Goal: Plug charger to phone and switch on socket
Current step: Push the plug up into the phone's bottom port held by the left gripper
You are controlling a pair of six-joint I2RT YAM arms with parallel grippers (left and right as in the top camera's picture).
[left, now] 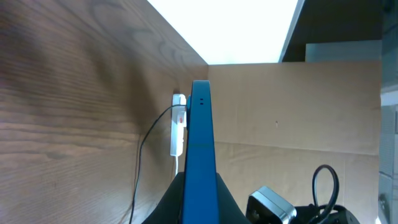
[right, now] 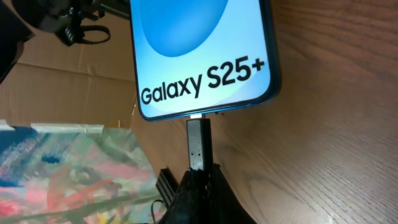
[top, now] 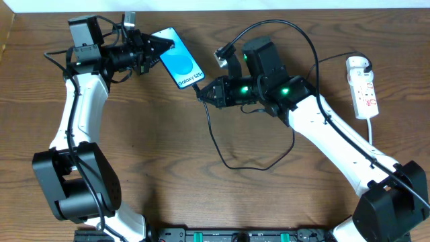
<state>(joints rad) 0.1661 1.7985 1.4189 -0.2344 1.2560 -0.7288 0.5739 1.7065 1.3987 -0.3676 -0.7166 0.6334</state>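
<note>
My left gripper is shut on the phone, holding it off the table at the back middle; its blue edge runs up the middle of the left wrist view. My right gripper is shut on the charger's black connector, whose tip meets the phone's bottom edge under the "Galaxy S25+" text. The black cable loops over the table and up toward the socket. The socket, a white power strip, lies at the far right with the white plug at its top end.
The socket also shows far off in the left wrist view. Cardboard sheets stand beyond the table's left and right edges. A black rail runs along the table's front edge.
</note>
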